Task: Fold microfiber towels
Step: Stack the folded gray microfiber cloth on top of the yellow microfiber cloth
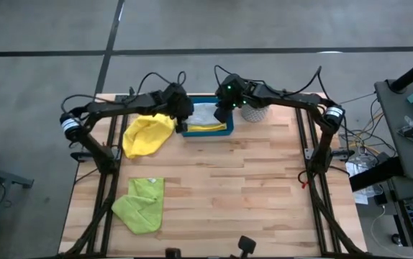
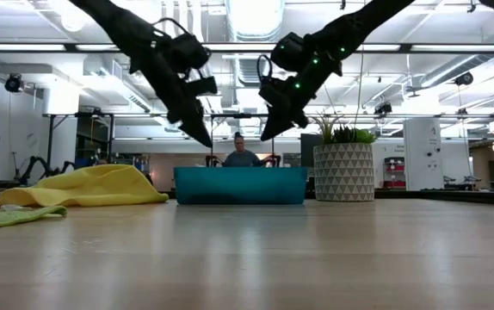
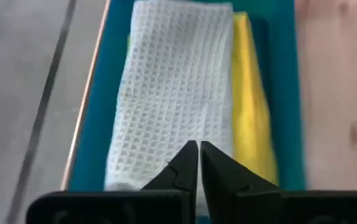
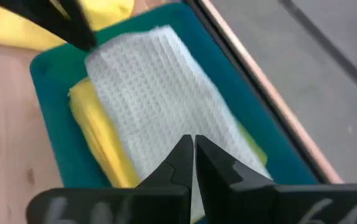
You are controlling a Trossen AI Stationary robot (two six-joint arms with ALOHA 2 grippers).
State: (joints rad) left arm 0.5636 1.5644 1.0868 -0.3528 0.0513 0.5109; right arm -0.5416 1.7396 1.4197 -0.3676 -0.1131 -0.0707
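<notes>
A teal tray [image 1: 205,132] stands at the table's far middle and also shows in the low view [image 2: 240,185]. In it lie a folded light grey waffle towel [image 3: 172,93] and, beside it, a folded yellow towel [image 3: 253,118]. My left gripper [image 2: 206,140] and my right gripper [image 2: 267,135] are both shut and empty. They hang above the tray's left and right ends, their tips clear of its rim. A second yellow towel [image 1: 147,135] lies crumpled left of the tray. A lime green towel [image 1: 142,203] lies loosely folded at the near left.
A potted plant in a white patterned pot [image 1: 253,111] stands right of the tray, close to my right arm. The table's middle and right side [image 1: 250,187] are bare wood. A person [image 2: 241,155] sits in the room behind the tray.
</notes>
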